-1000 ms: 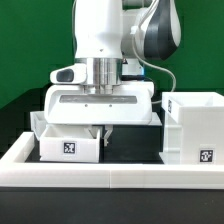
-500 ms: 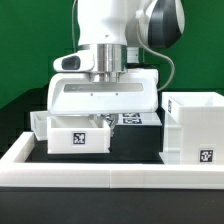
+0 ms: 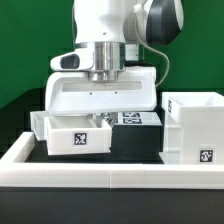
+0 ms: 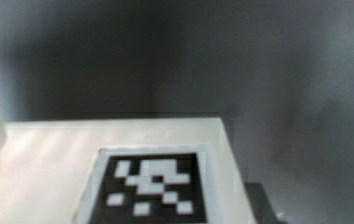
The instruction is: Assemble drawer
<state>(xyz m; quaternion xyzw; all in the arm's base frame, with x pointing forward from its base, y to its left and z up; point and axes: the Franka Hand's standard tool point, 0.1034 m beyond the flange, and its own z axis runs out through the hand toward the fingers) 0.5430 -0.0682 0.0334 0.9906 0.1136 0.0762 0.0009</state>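
Observation:
A small white open-top tray with a square tag on its front hangs a little above the black table at the exterior view's left. My gripper comes down onto its right wall and is shut on it; the fingertips are mostly hidden by the tray. A second tray shows partly behind it at the left. The tall boxy housing stands at the right, apart from the held tray. The wrist view is blurred and shows a white tray face with its tag; a fingertip shows at its left edge.
The marker board lies flat behind the held tray. A low white wall borders the table's front and left. A strip of black table lies between the tray and the housing.
The hand has risen and shifted slightly right, and the small tray came up and right with it. Over the last half second almost nothing has moved.

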